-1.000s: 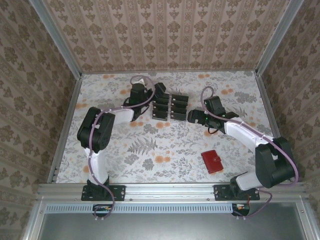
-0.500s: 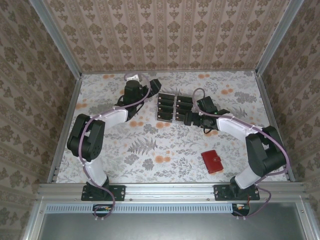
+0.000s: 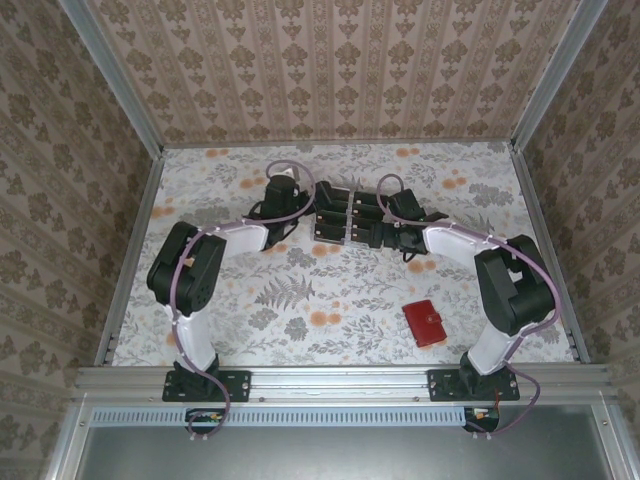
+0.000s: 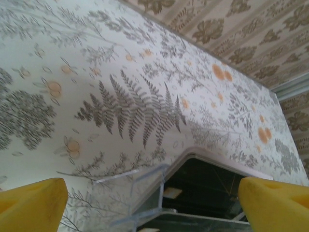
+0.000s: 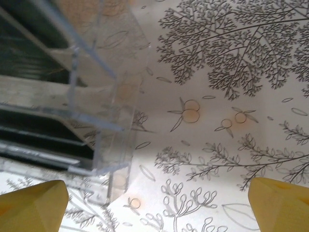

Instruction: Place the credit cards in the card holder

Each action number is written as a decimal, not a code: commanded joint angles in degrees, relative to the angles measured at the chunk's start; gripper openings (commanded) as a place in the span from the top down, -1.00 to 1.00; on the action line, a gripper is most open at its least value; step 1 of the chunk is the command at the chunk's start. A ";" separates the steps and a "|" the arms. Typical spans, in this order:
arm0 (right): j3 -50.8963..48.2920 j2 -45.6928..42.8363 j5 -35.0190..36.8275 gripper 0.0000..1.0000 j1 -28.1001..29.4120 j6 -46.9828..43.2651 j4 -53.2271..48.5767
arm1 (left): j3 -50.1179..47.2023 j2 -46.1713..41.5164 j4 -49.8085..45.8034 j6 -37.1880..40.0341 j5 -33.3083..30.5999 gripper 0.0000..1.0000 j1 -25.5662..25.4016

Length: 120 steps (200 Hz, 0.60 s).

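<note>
On a table point(image 3: 300, 300) dressed in a fern-and-orange-blossom print and walled on three sides by patterned paper, two robot arms reach from the near rail toward a clear plastic rack point(image 5: 104, 145) at the far centre. Black credit cards point(image 3: 340, 220) stand in its slots, their pale marks too small to read. In both wrist views the frame cuts the rack off. The left gripper point(image 4: 152, 203) sits at the rack's left end and the right gripper point(image 5: 157, 203) at its right end. Both have their jaws spread wide, and the yellow fingertips point(image 4: 31, 205) hold nothing. The red card holder point(image 3: 426, 323) lies shut on open cloth, well apart from the rack, near the right arm's base.
</note>
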 commanded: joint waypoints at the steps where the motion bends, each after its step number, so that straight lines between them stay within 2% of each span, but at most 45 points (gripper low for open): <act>1: 1.87 1.34 3.37 -0.94 -1.65 0.44 -0.74 | 1.46 1.62 1.75 -0.69 0.35 -1.00 -1.49; 120: 3.11 2.43 4.19 -0.93 -8.83 1.42 -1.14 | 9.08 7.52 3.10 -3.26 0.58 -1.00 -7.53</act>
